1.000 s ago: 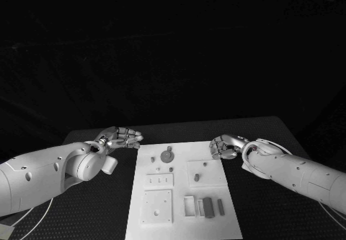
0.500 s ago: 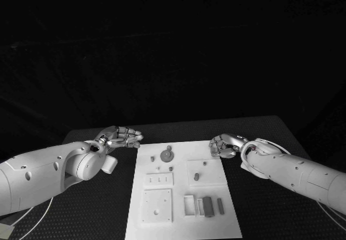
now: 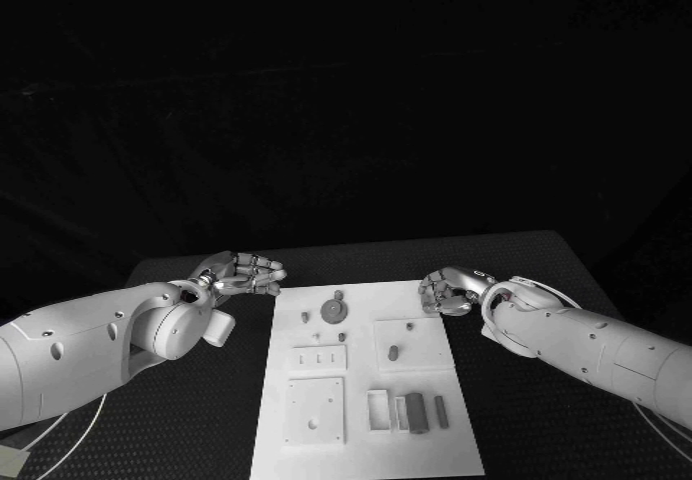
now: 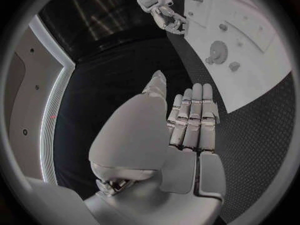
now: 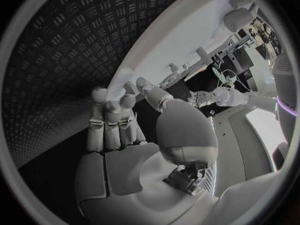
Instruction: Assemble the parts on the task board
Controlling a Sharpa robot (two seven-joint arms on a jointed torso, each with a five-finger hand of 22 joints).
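Note:
The white task board lies in the middle of the black table. On it are grey parts: a round disc near the far end, an oval piece on a square plate, and two dark bars near the front. My left hand hovers just off the board's far left corner, fingers straight and side by side in the left wrist view, holding nothing. My right hand hangs at the board's far right edge, fingers loosely bent, with nothing in it.
A square plate with a hole and a three-slot block sit on the board's left half. Textured black table top flanks the board. The left wrist view shows the disc and the right hand beyond it.

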